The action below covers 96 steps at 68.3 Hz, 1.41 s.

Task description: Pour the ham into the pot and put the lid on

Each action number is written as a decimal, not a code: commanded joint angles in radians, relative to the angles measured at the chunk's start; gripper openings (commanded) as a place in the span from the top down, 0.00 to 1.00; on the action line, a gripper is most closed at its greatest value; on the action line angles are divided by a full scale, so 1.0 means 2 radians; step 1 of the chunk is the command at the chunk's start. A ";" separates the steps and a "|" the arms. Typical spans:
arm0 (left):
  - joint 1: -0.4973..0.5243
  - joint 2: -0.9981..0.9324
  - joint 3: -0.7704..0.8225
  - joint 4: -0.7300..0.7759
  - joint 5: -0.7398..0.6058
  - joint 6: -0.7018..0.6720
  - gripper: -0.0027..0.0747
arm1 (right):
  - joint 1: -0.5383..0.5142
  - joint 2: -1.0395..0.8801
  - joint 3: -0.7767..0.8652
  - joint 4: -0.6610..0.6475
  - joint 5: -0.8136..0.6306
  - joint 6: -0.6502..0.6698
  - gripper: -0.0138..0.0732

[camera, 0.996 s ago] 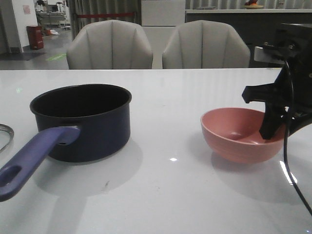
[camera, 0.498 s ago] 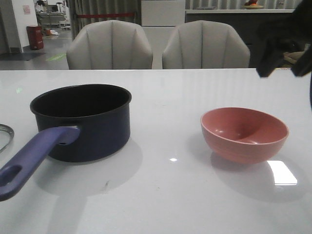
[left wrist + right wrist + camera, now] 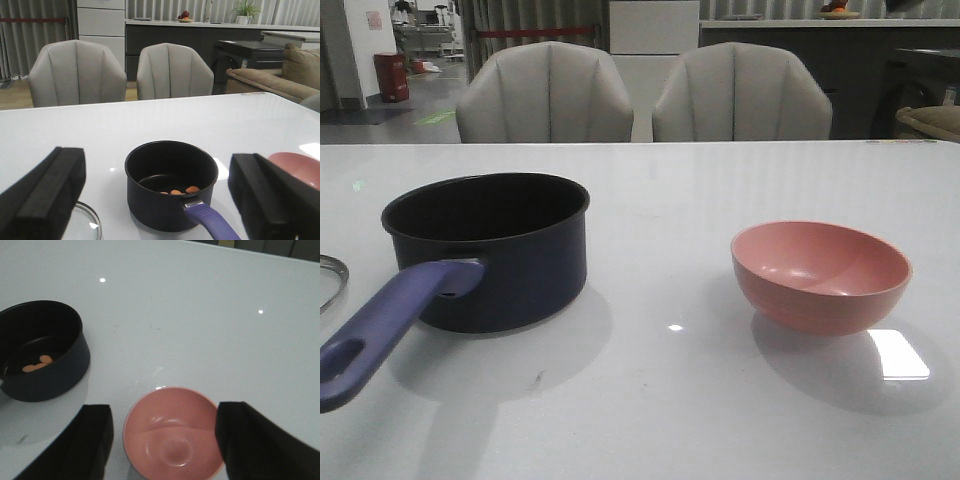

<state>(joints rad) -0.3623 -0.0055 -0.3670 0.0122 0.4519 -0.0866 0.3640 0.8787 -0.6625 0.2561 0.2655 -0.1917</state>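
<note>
Fingers (image 3: pixel 50 195) of the left gripper (image 3: pixel 160 200) spread wide, nearest the lid (image 3: pixel 90 225) lying beside the pot (image 3: pixel 170 185); right fingers (image 3: pixel 95 440) likewise apart.

A salmon-pink bowl (image 3: pixel 821 276) sits upright on the white table (image 3: pixel 670 400) before two grey chairs (image 3: pixel 545 92).

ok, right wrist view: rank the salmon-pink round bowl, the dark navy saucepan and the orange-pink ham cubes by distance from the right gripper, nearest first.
1. Salmon-pink round bowl: empty, right between the open fingers of the right gripper.
2. Dark navy saucepan: off to one side, apart from the bowl.
3. Orange-pink ham cubes: on the saucepan's floor, toward its near side.
</note>
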 commanded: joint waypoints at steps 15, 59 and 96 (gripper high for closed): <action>-0.004 0.003 -0.013 0.000 -0.043 0.000 0.16 | 0.037 -0.220 0.152 0.005 -0.085 -0.004 0.22; -0.004 0.003 -0.013 -0.002 -0.035 0.000 0.16 | 0.040 -0.406 0.257 0.007 -0.098 0.001 0.67; -0.004 0.146 -0.090 0.011 0.004 -0.010 0.06 | 0.040 -0.406 0.257 0.007 -0.098 0.001 0.64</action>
<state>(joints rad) -0.3623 0.1883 -0.4804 0.0197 0.5130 -0.0866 0.4444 0.0569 -0.1217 0.2626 0.1551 -0.1830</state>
